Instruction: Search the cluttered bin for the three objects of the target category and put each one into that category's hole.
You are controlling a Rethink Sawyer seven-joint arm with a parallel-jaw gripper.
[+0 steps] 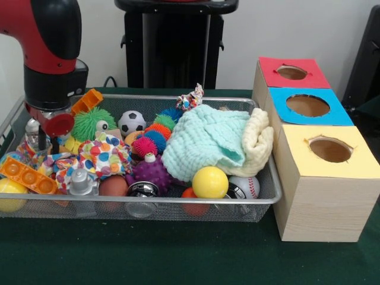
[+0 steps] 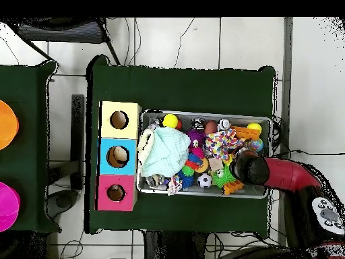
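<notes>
Green bench (image 1: 178,255) in front, search barely begun.
Your wire bin (image 1: 148,209) looks full; the red-panelled hole (image 1: 291,72) at upper right shows nothing inside, so all three toys seem left. No striped or cream toy is plain to you. Your pincer (image 1: 44,138) dips into the bin's left end, well apart from that hole; whether it is spread, you cannot tell.

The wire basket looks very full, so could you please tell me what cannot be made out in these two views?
- Pincer: the front view shows the arm low over the bin's end, but clutter hides its tip; overhead, the arm covers it.
- Under the mint cloth and cream cloth: hidden in both views.
- Striped or cream soft toys: none identifiable.
- Red-panelled hole's bottom: too shadowed overhead, out of sight in the front view.
</notes>
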